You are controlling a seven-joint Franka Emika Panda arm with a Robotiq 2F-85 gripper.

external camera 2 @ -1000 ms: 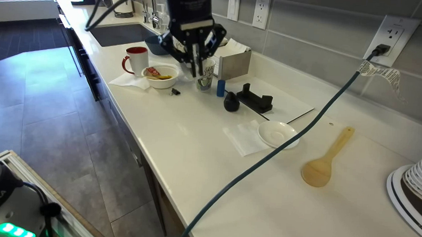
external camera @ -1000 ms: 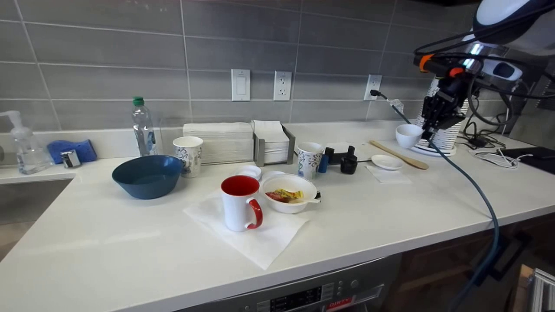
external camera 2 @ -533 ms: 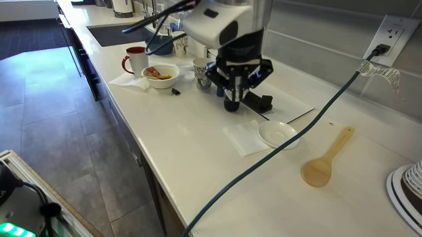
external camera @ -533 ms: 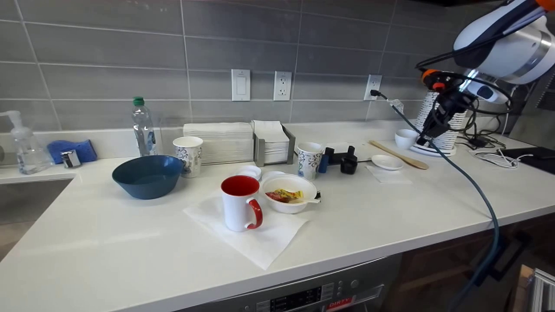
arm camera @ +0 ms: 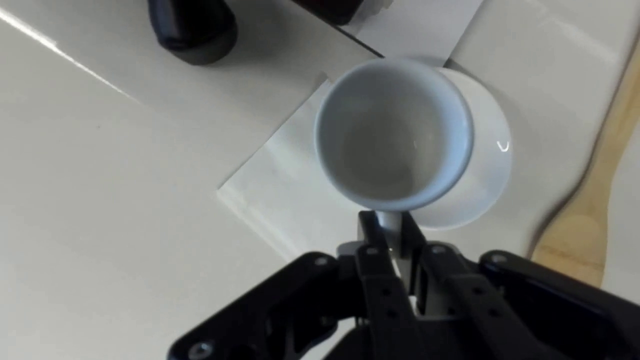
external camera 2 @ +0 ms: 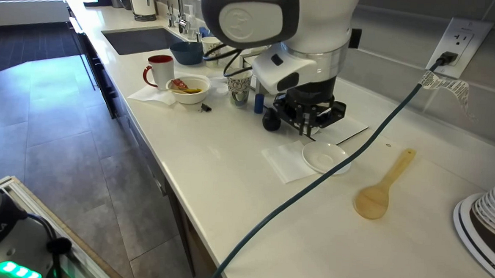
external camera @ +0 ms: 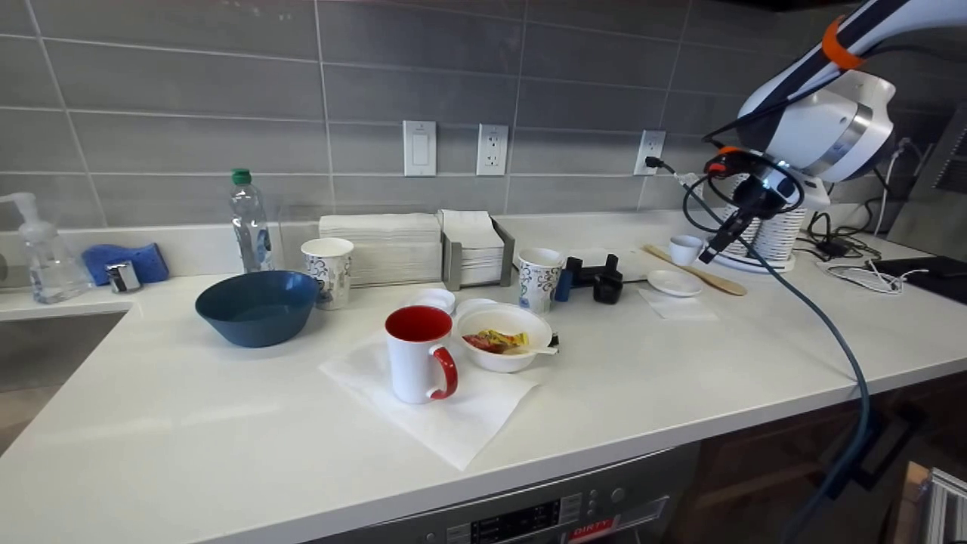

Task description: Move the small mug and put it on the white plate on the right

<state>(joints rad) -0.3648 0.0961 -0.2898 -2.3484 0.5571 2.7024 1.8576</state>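
1. We see the gripper with its fingers brought together on the handle of the small mug, clamping it.
2. We find the mug just beyond the fingertips, its mouth facing the wrist camera. In an exterior view the mug shows above the white plate and apart from it; how high it hangs we cannot tell. In an exterior view the gripper hides most of it.
3. The plate lies flat on the counter, overlapping a thin white paper; in our wrist view the mug covers part of it.
4. Near the plate we have a wooden spoon and a black bulb-shaped object. A dark cable crosses in front of the plate's edge in an exterior view.
5. Farther along we see a blue cylinder, a patterned cup, a white bowl with red and yellow contents, and a big red-and-white mug just beside that bowl.
6. Well apart from the gripper, we see a dark blue bowl.
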